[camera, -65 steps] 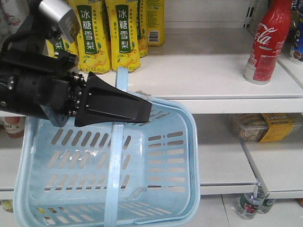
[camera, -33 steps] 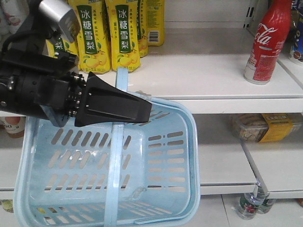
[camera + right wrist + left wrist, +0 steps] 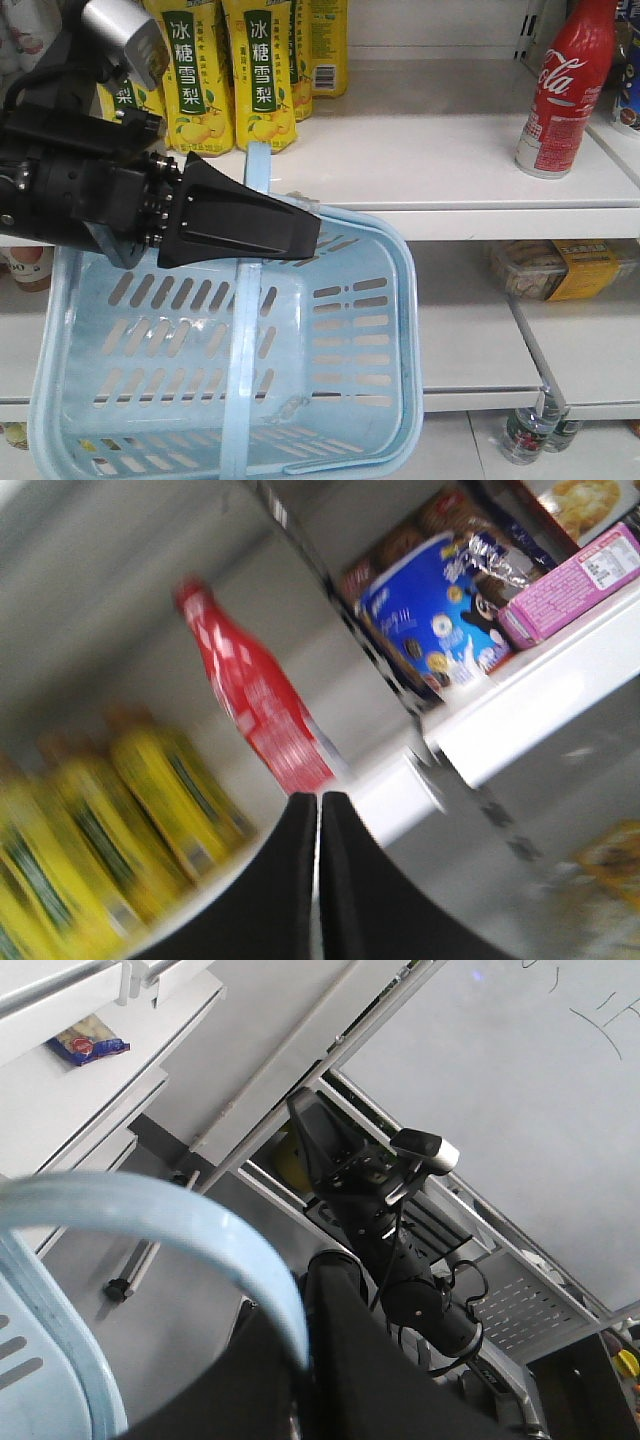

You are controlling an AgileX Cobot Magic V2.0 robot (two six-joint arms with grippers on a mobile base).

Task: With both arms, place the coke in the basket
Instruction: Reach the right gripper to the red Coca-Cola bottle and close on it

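My left claw (image 3: 292, 230) is clamped across the handle (image 3: 243, 340) of the basket (image 3: 408, 330), and that grip is why the basket hangs tilted in front of the lower shelves, mouth open and up, nothing in it. I hold it by the hoop so the whole opening stays free for a drop from above. The coke (image 3: 566, 85) is not in yet: it stands upright on the shelf (image 3: 420, 160), up and to the right, well apart from the basket and apart from the yellow bottles (image 3: 260, 70) at the back left. My right claw (image 3: 319, 810) is pinched to a thin slit with nothing in it, pointing at the coke, which sits a little off its centre line in a blurred view. By my reckoning, the right claw must spread before it can close round the coke's body, then carry it over the basket.
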